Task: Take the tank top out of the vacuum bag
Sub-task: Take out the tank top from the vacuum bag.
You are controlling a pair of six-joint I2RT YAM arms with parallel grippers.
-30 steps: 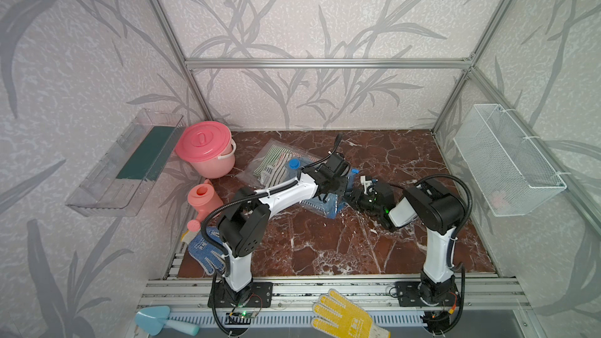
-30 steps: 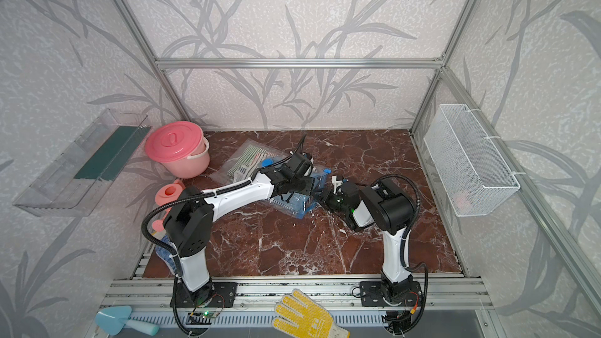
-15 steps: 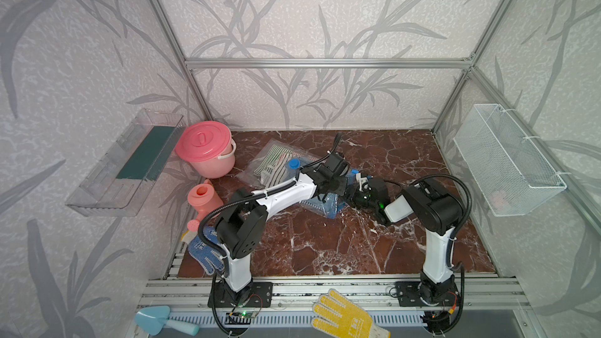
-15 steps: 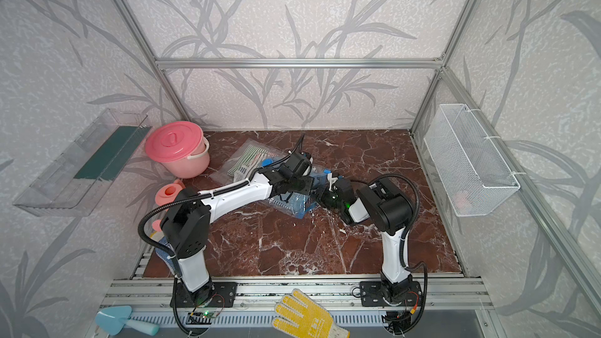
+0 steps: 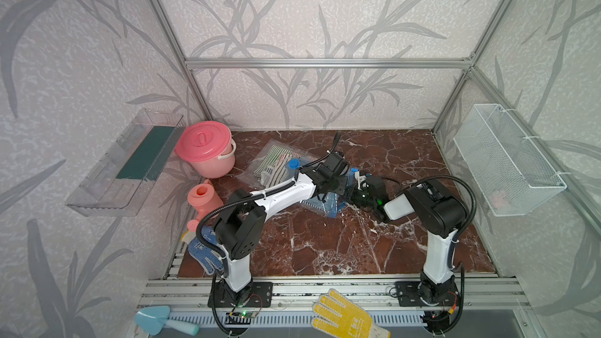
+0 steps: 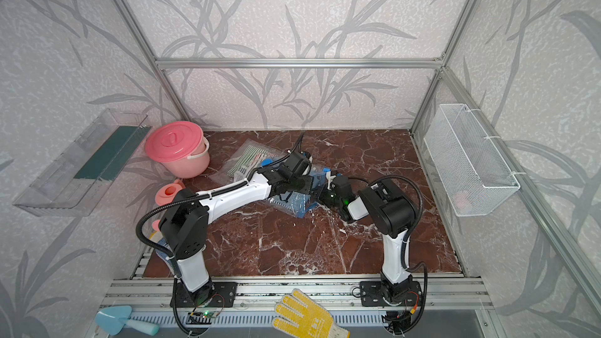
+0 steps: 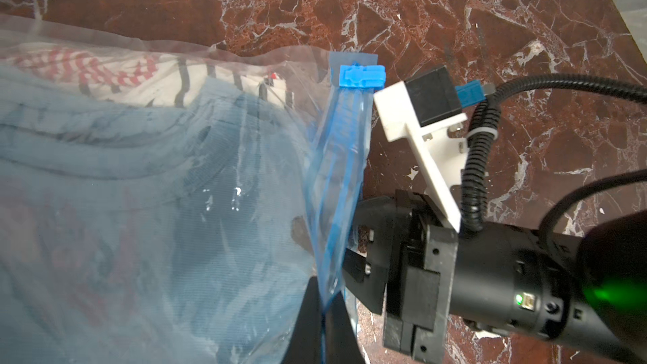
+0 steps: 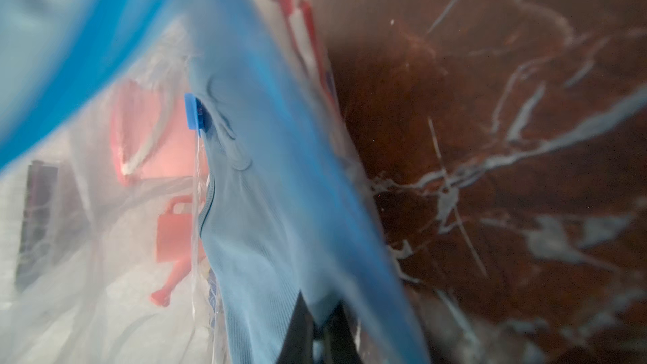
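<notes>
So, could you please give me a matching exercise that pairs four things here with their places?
Things:
1. bucket
2. yellow glove
3. basket
4. tank top

Places:
A. inside the bag
B. hung at the right side
C. back left corner
D. on the front rail

Pairs: 1-C, 2-D, 3-B, 4-A

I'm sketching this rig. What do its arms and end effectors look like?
The left arm and right arm have white link shells and black joint housings, each with a black corrugated cable. The right end effector is black, with a green light behind it and a white bracket carrying a black camera. The left end effector shows black fingers.
</notes>
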